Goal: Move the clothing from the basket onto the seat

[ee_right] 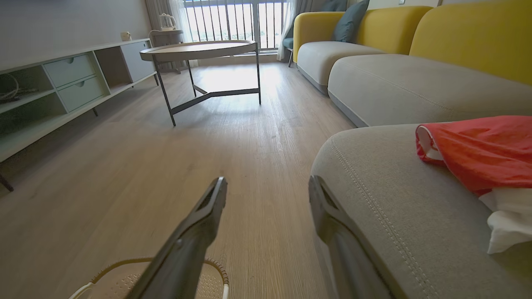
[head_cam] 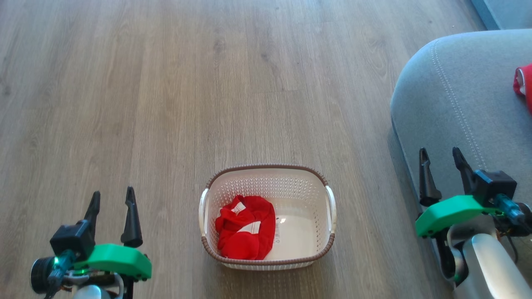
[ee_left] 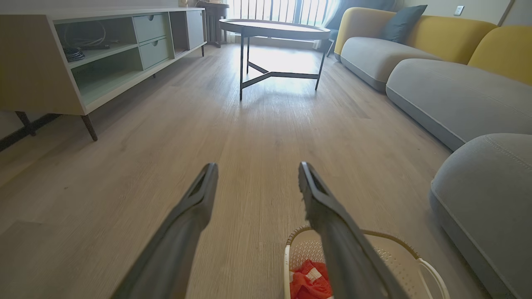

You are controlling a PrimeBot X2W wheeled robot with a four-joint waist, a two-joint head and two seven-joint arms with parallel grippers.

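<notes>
Head view, looking down on a wood floor (head_cam: 166,83). A cream basket (head_cam: 266,167) with a brown rim sits on it, near and central. A crumpled red garment (head_cam: 246,232) with white labels lies bunched against the basket's left side; the right half of its bottom is bare. To the right, apart from the basket, is the grey seat (head_cam: 457,104), where a second red and white garment (head_cam: 524,83) lies at the far right. The left hand (head_cam: 113,192) hangs over bare floor left of the basket, fingers spread, holding nothing. The right hand (head_cam: 439,150) hangs at the seat's left edge, fingers spread and empty. The cloth looks light, soft and limp; it will probably sag and drape when lifted, and cannot break. The best hold seems to be a raised fold on top of the heap, pinched from above and deep enough to gather several layers so nothing slips free. The basket looks light too and may shift if snagged.
</notes>
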